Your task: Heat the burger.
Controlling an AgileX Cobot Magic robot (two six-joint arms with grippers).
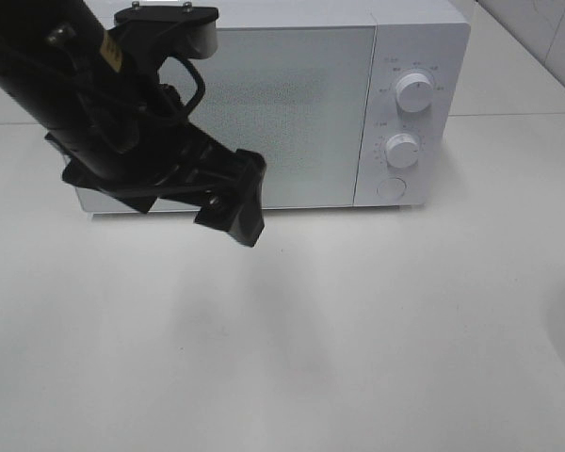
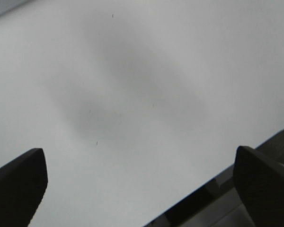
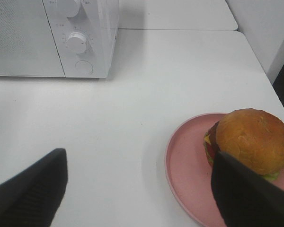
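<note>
The burger (image 3: pixel 253 139), with a golden-brown bun, sits on a shallow pink plate (image 3: pixel 180 165) and shows only in the right wrist view. My right gripper (image 3: pixel 142 198) is open and empty above the table, its one finger (image 3: pixel 246 194) close beside the burger. It is out of the exterior view. My left gripper (image 1: pixel 235 202) hangs in front of the white microwave (image 1: pixel 292 104), whose door is shut. The left wrist view shows this gripper (image 2: pixel 142 184) open and empty over the bare table.
The microwave has two knobs (image 1: pixel 414 91) and a round button (image 1: pixel 392 187) on its right panel; it also shows in the right wrist view (image 3: pixel 38 42). The white table (image 1: pixel 358 330) spreads in front of it. A tiled wall (image 1: pixel 546 28) stands at the back right.
</note>
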